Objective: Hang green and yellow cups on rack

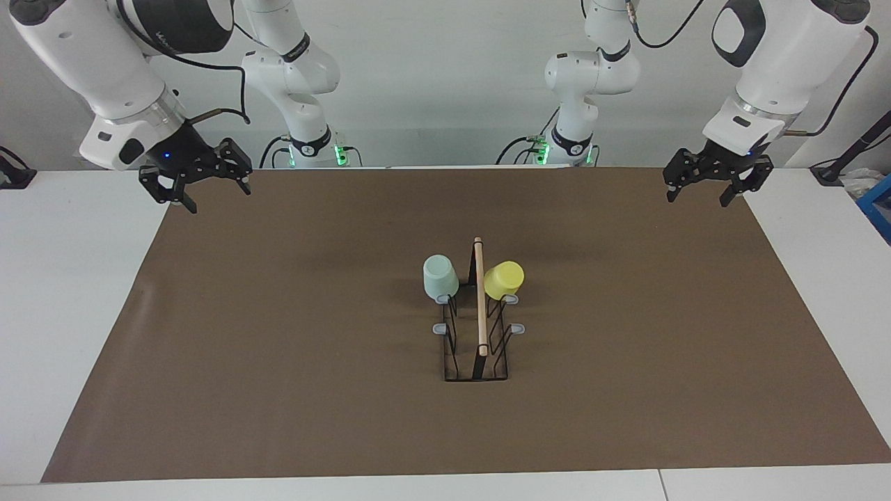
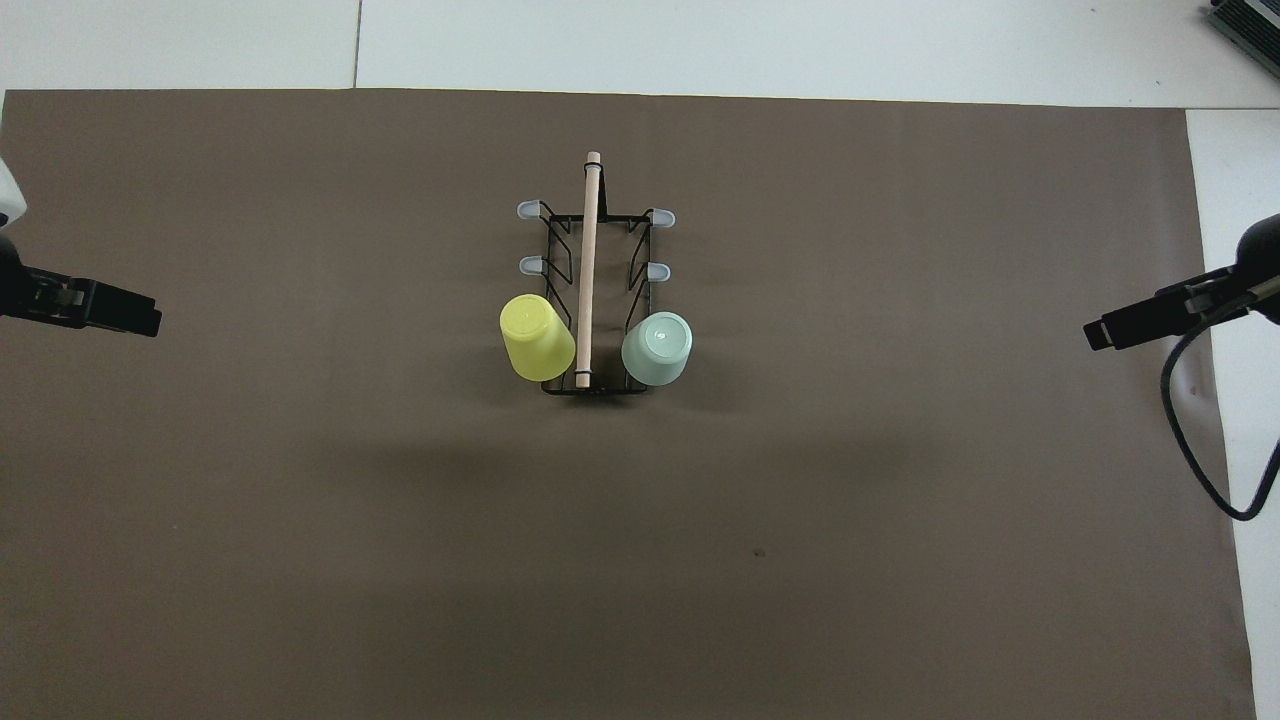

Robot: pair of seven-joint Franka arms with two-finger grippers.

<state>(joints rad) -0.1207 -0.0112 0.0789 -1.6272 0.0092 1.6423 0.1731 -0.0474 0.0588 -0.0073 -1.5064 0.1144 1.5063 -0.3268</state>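
Green cup (image 1: 440, 277) & yellow cup (image 1: 503, 280) hang on rack (image 1: 480, 299), well apart from both open, empty pincers.

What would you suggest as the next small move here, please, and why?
Probably none beyond keeping both arms parked: the green cup and yellow cup already sit upturned on the rack's prongs nearest the robots, and the left hand and right hand wait open, apart.

A white table (image 1: 76, 313) carries a brown mat (image 1: 278, 362), with the rack (image 1: 476, 369) standing mid-mat.
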